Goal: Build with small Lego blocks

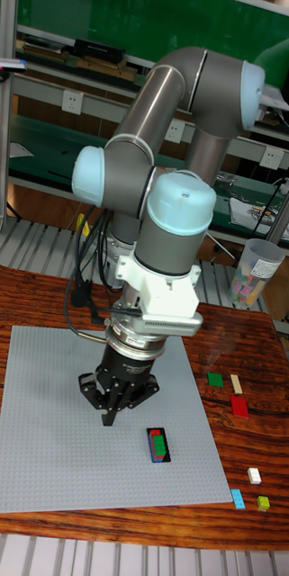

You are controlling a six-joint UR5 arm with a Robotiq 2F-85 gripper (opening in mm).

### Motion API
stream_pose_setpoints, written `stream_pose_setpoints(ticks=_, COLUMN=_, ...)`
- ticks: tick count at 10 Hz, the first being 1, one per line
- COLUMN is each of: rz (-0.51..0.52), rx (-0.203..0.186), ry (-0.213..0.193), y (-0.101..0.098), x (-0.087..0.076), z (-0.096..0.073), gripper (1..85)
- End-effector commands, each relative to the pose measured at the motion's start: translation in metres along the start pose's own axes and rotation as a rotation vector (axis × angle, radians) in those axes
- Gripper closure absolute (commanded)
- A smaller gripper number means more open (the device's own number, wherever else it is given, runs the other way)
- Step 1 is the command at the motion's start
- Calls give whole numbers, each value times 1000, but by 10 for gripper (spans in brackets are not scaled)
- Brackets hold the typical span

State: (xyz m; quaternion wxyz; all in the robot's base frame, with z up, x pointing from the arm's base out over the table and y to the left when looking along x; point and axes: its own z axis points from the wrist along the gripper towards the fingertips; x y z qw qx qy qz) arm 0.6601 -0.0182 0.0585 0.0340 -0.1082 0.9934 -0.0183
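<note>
My gripper (109, 416) hangs over the middle of the grey baseplate (45, 432), pointing down, its dark fingers meeting at the tips. I see no brick between them. Just to its right on the plate sits a small build (158, 445): a black base with red and green bricks on top. The gripper is left of the build and slightly above it, not touching it.
Loose bricks lie on the wooden table right of the plate: green (216, 380), cream (237, 384), red (239, 406), white (254, 475), light blue (239, 498) and yellow-green (264, 503). A clear cup (257, 270) of bricks stands at the back right.
</note>
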Motion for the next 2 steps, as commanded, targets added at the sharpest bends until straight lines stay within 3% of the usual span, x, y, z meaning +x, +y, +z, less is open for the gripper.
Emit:
stream_pose_setpoints(ticks=1, rz=43, rx=-4, ry=26, y=-3, x=6, z=6, gripper=843)
stream_pose_setpoints(ticks=2, rz=38, rx=-5, ry=27, y=-4, x=7, z=7, gripper=843)
